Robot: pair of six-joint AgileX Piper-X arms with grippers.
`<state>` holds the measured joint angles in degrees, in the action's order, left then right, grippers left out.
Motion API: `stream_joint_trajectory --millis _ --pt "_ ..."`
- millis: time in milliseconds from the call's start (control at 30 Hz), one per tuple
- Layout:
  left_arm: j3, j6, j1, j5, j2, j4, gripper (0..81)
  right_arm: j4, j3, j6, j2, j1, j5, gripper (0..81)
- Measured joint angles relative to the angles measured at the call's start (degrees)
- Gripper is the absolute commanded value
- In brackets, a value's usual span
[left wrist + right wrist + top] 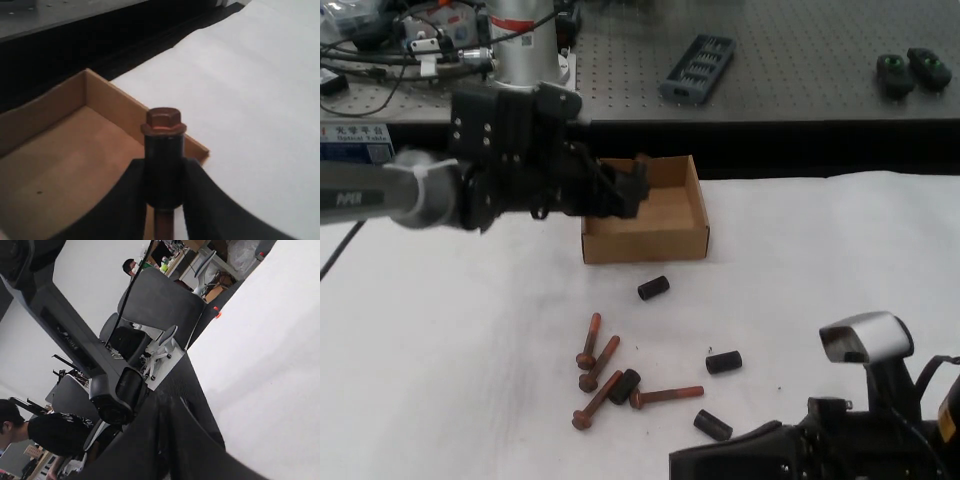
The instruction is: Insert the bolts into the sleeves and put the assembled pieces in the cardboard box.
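Observation:
My left gripper is shut on a black sleeve with a copper bolt through it, hex head outward. It hangs over the open cardboard box, near one wall. In the high view the left gripper sits above the box. Several loose copper bolts and black sleeves lie on the white cloth in front of the box. One sleeve lies against a bolt. My right gripper is shut on nothing, tilted up off the bench; its arm rests at the front right.
White cloth covers the bench around the parts. Behind it, on the perforated grey table, lie a dark tray, two black-green parts and cables at the back left. Bare cloth lies right of the box.

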<state>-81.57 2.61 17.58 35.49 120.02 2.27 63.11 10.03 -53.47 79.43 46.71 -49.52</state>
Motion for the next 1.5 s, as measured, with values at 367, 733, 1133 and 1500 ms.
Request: stream_joint_trajectory --millis 367,733,1133,1500 --pt "-8.67 4.91 -0.49 -3.46 5.16 -8.04 0.6 -2.37 0.0 1.06 -0.95 3.63 1.87 5.7" --pt "-8.98 6.34 0.88 -7.36 5.94 -10.97 0.6 -2.54 0.0 1.84 -0.95 4.66 2.98 0.4" --pt "-8.98 6.31 1.86 -11.76 5.94 -12.15 14.6 -2.54 0.0 2.08 -0.95 4.67 2.98 0.4" --pt "-9.13 5.12 3.25 -13.9 5.25 -14.99 43.3 -2.84 0.0 2.08 -0.95 4.67 4.21 0.4"
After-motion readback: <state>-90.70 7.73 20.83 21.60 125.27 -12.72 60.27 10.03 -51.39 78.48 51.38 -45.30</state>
